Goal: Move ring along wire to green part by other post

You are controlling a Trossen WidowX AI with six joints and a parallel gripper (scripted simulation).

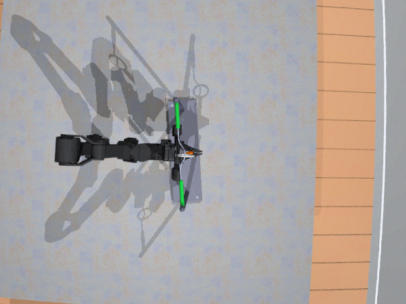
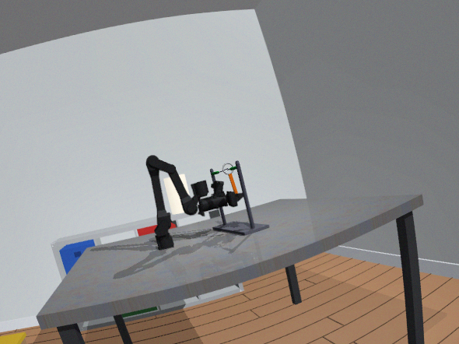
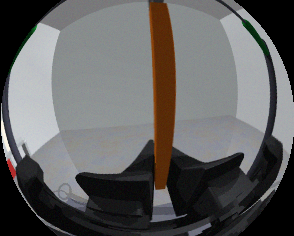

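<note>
My gripper (image 1: 197,152) (image 2: 238,197) (image 3: 155,143) is shut on the lower end of the orange handle (image 1: 189,153) (image 2: 233,184) (image 3: 165,90), which stands upright in the wrist view. The ring (image 1: 186,156) (image 2: 228,163) is around the thin grey wire (image 1: 178,137), about midway between the green part at the top (image 1: 177,115) and the green part at the bottom (image 1: 182,193) of the top view. The wire bends sideways near the ring. Both green parts also show in the wrist view. The gap between ring and wire is too small to judge.
One post (image 1: 176,100) (image 2: 213,177) and the other post (image 1: 182,208) (image 2: 245,194) rise from a dark base plate (image 1: 195,186) (image 2: 261,226). The posts stand on either side of the gripper. Shadows of arm and wire fall across the table (image 1: 261,151) (image 2: 311,222).
</note>
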